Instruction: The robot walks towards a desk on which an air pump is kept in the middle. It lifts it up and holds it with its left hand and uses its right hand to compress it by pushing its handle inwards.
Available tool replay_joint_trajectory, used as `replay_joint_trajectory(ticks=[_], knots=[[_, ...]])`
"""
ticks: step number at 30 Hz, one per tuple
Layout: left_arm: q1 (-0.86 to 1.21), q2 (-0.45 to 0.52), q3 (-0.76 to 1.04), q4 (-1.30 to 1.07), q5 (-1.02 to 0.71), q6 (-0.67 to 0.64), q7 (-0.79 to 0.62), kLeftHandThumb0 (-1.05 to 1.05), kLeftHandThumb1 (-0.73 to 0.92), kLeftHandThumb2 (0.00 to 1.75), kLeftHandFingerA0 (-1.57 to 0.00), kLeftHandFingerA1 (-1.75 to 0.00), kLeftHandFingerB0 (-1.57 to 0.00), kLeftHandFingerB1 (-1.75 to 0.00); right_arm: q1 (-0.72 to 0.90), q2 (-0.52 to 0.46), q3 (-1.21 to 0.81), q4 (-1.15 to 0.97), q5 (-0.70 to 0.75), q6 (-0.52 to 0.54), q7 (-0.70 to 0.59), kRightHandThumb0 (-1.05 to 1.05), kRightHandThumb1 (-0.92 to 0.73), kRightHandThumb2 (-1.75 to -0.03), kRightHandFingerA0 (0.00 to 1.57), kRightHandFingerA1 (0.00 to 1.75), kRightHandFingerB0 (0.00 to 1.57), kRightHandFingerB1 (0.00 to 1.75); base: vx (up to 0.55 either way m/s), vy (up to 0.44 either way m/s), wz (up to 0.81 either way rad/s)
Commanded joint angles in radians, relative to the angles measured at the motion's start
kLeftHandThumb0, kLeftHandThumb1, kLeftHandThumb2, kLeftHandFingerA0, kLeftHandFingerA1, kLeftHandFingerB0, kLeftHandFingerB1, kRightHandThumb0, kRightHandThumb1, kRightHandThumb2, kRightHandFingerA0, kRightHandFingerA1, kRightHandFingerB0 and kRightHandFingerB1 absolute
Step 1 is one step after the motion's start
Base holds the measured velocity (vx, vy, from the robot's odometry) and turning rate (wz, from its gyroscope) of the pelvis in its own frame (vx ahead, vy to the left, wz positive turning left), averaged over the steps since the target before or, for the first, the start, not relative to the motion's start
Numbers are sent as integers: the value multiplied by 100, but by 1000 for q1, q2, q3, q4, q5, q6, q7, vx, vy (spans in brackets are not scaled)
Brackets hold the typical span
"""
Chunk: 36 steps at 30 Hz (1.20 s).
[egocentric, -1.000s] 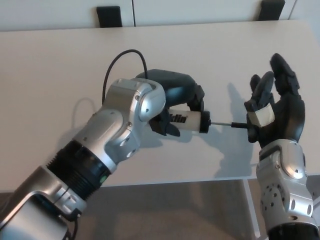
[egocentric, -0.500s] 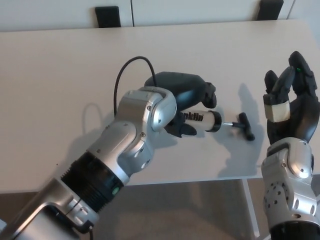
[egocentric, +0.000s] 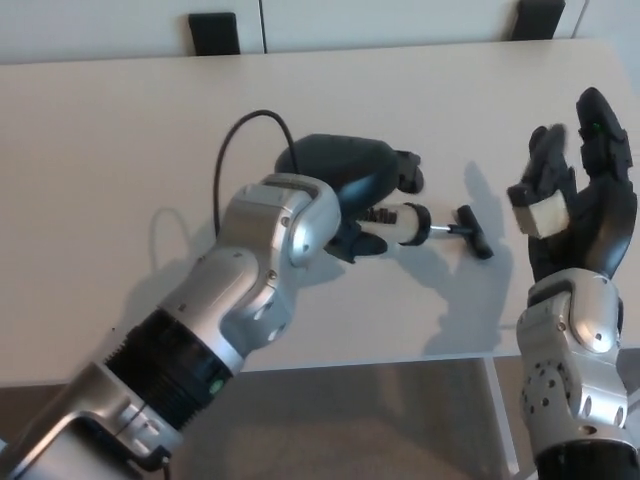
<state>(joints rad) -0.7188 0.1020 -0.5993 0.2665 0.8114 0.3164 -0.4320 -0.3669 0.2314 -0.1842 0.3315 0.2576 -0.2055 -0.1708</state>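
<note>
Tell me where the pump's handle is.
In the head view, the black T-handle sits right of centre, between the left hand opening around the pump and the open right hand.

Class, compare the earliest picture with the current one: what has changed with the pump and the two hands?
The right hand has drawn back from the handle, open and no longer touching it. The rod showing between handle and barrel is shorter, so the pump has been compressed. The left hand has opened its grip on the air pump.

Two dark objects (egocentric: 217, 32), perhaps chair backs, beyond the far edge.
</note>
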Motion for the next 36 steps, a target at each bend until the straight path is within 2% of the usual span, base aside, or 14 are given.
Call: replay_joint_trajectory(ticks=[1, 3, 4, 5, 6, 7, 9, 11, 20, 28, 31, 32, 33, 36], knots=[[-12, 102, 77, -12, 3, 33, -3, -92, 60, 91, 0, -3, 0, 0, 45, -69, 16, -118, -5, -1, 85, -88, -73, -110, 1, 39, 17, 44, 0, 0, 0], [-16, 160, 132, -19, -37, 8, -23, -94, 57, 95, 0, -4, 0, 0, 91, -112, 17, -210, 14, 31, 122, -91, -77, -111, 2, 35, 12, 41, 0, 0, 0], [-19, 223, 185, -31, -67, 2, -59, -95, 58, 94, 0, -1, 0, 0, 135, -159, 9, -298, 29, 46, 153, -92, -75, -86, 11, 28, 10, 25, 0, 0, 0], [-18, 263, 209, -31, -78, -10, -73, -97, 60, 96, 0, 0, 0, 0, 158, -192, 0, -343, 38, 50, 176, -90, -78, -112, 10, 24, 10, 21, 0, 0, 0], [-17, 290, 224, -30, -86, -20, -82, -97, 60, 96, 0, 0, 0, 0, 175, -215, -5, -375, 45, 55, 192, -90, -78, -112, 10, 24, 10, 21, 0, 0, 0], [-11, 316, 233, -28, -88, -32, -86, -97, 61, 97, 0, 0, 0, 0, 195, -234, -11, -411, 58, 66, 203, -84, -91, -68, 10, 23, 9, 22, 0, 0, 0], [-5, 337, 240, -29, -89, -42, -90, -97, 61, 97, 0, 0, 0, 0, 217, -252, -16, -448, 72, 82, 210, -84, -91, -68, 10, 23, 9, 22, 0, 0, 0], [31, 422, 299, -19, -138, -97, -95, -100, 61, 101, 0, 0, 0, 0, 304, -327, -53, -578, 113, 94, 261, -90, -77, -112, 10, 22, 10, 25, 0, 0, 0], [155, 501, 453, -153, -299, -206, -90, -98, 62, 100, 0, 0, 0, -1, 481, -440, -152, -766, 205, 80, 346, -93, -76, -113, 9, 18, 9, 19, 0, 0, 0], [662, 417, 844, -838, -658, -289, -150, -88, 54, 90, -3, -5, -8, -8, 833, -462, -321, -1020, 363, -9, 475, -90, -69, -109, 9, 32, 8, 25, 0, 0, 0], [912, 323, 997, -1009, -872, -425, -166, -31, 32, 88, -2, -51, 0, -47, 983, -401, -357, -1043, 412, -106, 555, -83, -65, -108, 11, 45, 0, 35, 0, 0, 0], [986, 296, 1040, -1044, -957, -468, -182, -31, 32, 88, -2, -51, 0, -47, 1025, -382, -363, -1047, 428, -129, 578, -83, -65, -108, 11, 45, 0, 35, 0, 0, 0], [1180, 249, 1135, -1092, -1261, -549, -287, -50, 38, 67, -21, -43, -28, -40, 1108, -347, -379, -1046, 463, -174, 634, -84, -65, -109, 10, 45, 0, 35, 0, 0, 0], [1292, 229, 1189, -1102, -1467, -556, -392, -43, 46, 54, -28, -37, -40, -35, 1149, -335, -391, -1042, 479, -195, 661, -95, -71, -108, 9, 42, 8, 34, 0, 0, 0]])
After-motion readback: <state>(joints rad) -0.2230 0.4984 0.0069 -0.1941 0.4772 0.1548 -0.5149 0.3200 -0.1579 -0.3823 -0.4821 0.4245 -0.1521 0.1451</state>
